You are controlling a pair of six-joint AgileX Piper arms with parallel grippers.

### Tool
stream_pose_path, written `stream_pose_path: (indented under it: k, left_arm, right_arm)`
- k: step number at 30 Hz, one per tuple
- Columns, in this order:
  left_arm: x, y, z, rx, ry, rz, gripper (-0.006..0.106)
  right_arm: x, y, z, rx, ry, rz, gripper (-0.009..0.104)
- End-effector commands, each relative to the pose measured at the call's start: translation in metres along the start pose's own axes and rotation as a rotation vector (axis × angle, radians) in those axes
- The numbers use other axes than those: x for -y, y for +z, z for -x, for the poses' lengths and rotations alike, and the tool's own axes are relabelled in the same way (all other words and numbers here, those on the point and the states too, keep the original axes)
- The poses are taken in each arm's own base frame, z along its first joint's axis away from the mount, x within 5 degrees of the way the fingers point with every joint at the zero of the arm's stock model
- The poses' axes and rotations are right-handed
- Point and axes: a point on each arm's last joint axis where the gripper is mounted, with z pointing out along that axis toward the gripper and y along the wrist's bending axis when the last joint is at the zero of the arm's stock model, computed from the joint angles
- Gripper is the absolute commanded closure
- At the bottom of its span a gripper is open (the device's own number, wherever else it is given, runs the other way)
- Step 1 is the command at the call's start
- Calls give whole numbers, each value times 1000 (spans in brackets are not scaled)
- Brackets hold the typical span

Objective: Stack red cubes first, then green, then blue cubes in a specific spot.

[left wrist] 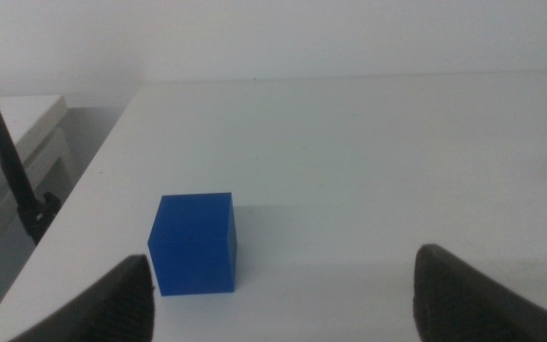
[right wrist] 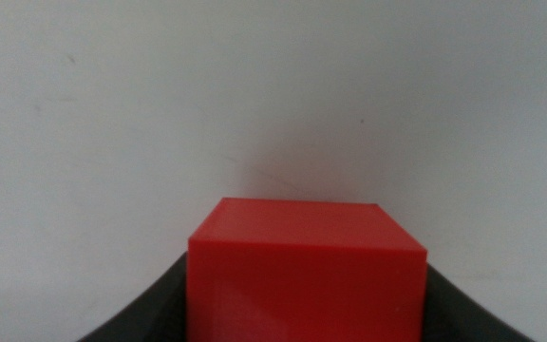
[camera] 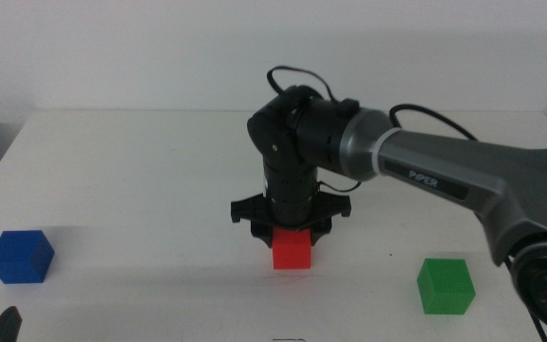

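The red cube [camera: 292, 250] sits mid-surface, clamped in the right hand [camera: 291, 235] pointing straight down (first step, apparently: placing the base). Green cube [camera: 445, 285] waits front right, blue cube [camera: 21, 256] front left, ahead of the left hand's [left wrist: 283, 294] wide jaws. Next, likely release and lift clear.

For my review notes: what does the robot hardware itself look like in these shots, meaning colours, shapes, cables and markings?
The right arm has a grey forearm link lettered PIPER in white, a pale ring where it meets a glossy black, rounded wrist housing, and thin black cables looping over the wrist. The right gripper is black with a wide crossbar. The left gripper shows two dark, matte, rounded jaws; in the middle view only a black tip shows.
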Motion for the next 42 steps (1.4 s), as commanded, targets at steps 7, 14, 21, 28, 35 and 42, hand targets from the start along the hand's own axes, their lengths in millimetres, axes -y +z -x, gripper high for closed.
stream_pose_path:
  k: [7, 14, 21, 28, 35, 42]
  left_arm:
    - [0, -2, 9, 99, -12, -6, 7]
    - [0, -2, 9, 99, -12, -6, 7]
    - [0, -2, 9, 99, -12, -6, 7]
    - [0, -2, 9, 99, -12, -6, 7]
    - [0, -2, 9, 99, -12, -6, 7]
    - [0, -2, 9, 99, -12, -6, 7]
  right_arm:
    - [-1, -12, 4, 35, 9, 15, 96]
    - [-1, -11, 5, 40, -28, 9, 25]
    - [5, -45, 8, 94, -6, 58, 1]
    - [33, -134, 5, 242, -11, 108, 1]
    - [83, -208, -7, 336, -27, 78, 1]
    - [154, -264, -28, 415, 21, 151, 1]
